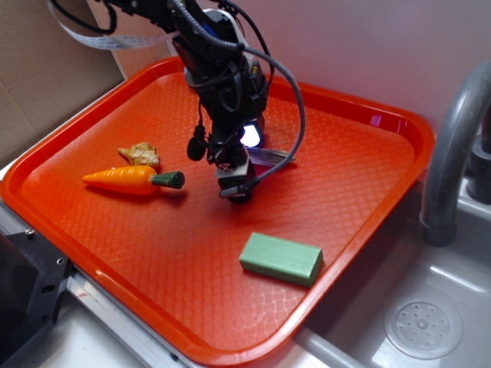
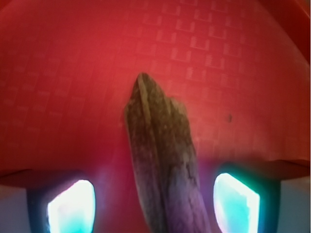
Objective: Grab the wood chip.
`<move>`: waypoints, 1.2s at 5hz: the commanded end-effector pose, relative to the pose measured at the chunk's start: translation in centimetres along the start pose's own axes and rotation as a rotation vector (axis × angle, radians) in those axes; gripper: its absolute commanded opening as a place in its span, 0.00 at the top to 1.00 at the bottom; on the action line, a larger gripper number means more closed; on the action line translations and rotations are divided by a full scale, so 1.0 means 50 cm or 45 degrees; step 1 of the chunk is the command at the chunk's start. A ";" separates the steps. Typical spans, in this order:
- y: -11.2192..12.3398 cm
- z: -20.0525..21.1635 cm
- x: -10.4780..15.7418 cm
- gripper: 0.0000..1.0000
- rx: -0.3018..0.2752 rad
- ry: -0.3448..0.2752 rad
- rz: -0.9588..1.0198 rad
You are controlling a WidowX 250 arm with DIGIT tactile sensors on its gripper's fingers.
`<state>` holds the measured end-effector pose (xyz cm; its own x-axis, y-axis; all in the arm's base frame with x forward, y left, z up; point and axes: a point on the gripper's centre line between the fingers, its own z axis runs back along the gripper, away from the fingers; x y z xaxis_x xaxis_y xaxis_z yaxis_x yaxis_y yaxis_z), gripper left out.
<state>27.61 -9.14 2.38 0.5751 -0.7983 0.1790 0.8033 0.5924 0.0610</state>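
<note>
Now the gripper [image 2: 155, 204] is spread wide around the chip [image 2: 163, 160]. It looks thin, light and stiff. Pinch its narrow middle.

You've got the tray [image 1: 368, 123] beside the sink [image 1: 430, 330], which lies at its 4 o'clock. On the tray: gripper [image 1: 234, 180] centre, wood chip [image 1: 272, 158] under it toward 2, carrot [image 1: 132, 179] at 9, lumpy piece [image 1: 141, 154] just behind the carrot, block [image 1: 281, 258] at 5.
</note>
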 end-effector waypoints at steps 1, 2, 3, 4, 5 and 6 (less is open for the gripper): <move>-0.024 0.005 0.023 1.00 -0.008 -0.005 -0.027; -0.017 0.007 0.019 1.00 -0.029 -0.019 -0.020; -0.012 0.019 0.012 1.00 -0.015 -0.017 -0.034; 0.000 0.078 -0.004 1.00 0.044 -0.079 0.007; 0.000 0.185 -0.041 1.00 0.248 -0.068 0.114; -0.002 0.296 -0.094 1.00 0.267 -0.056 0.416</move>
<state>22.68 -2.99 14.20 0.7882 -0.5792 0.2079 0.5567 0.8151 0.1603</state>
